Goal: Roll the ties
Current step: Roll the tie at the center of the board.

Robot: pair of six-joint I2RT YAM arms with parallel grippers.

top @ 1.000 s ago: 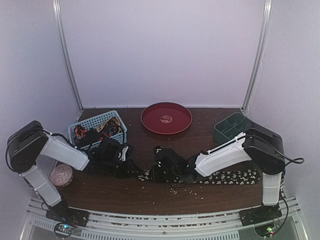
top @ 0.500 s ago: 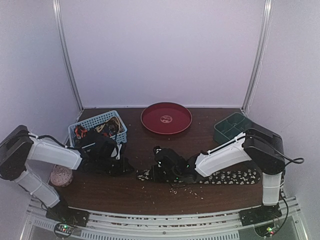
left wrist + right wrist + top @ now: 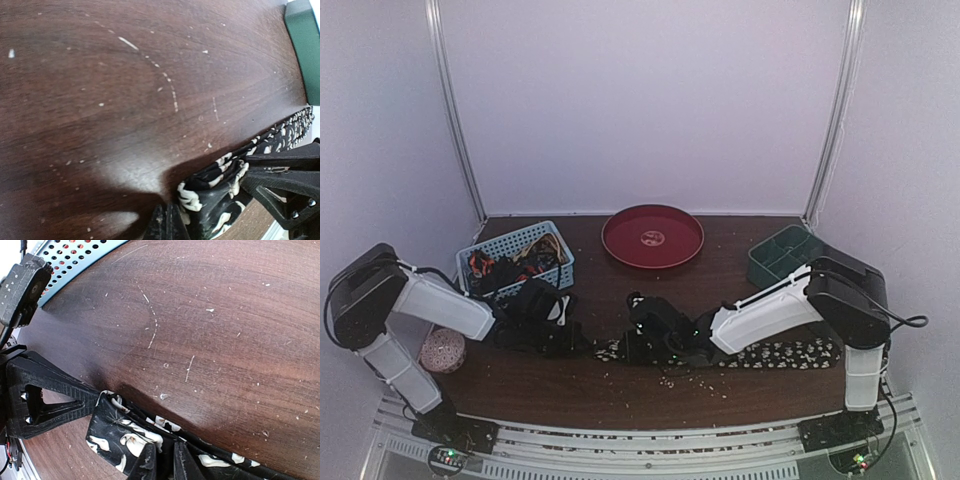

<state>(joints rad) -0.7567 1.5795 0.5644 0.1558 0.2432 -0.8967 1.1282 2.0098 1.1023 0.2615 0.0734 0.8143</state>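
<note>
Top external view: the left claw [image 3: 570, 335] and right claw [image 3: 640, 340] meet low over the middle of the table [image 3: 590, 385]. A dark tie [image 3: 780, 352] with pale specks lies flat along the near side, running from the right arm's base to the claws. More ties [image 3: 510, 262], dark and orange, sit heaped in a blue basket [image 3: 558, 245] at the back left. A red plate [image 3: 652, 236] stands at the back centre and a green bin [image 3: 780, 255] at the back right. A pinkish ball [image 3: 442, 350] rests by the left arm, and pale crumbs [image 3: 690, 375] dot the wood near the tie.

Left wrist view: the left claw [image 3: 167, 224] is pressed together, its tip right against the tie's [image 3: 212, 187] bunched, folded end. Whether any cloth is caught there I cannot tell. The right claw's fingers [image 3: 280, 192] sit on the tie just beyond. The bin's [image 3: 302, 40] edge shows at the top right.

Right wrist view: the right claw [image 3: 165, 460] pinches the tie [image 3: 120, 432] a little way in from its folded end, one finger on each side of the cloth. One of the left claw's fingers [image 3: 55, 390] touches that end from the left. The basket [image 3: 75, 255] shows at the top left.
</note>
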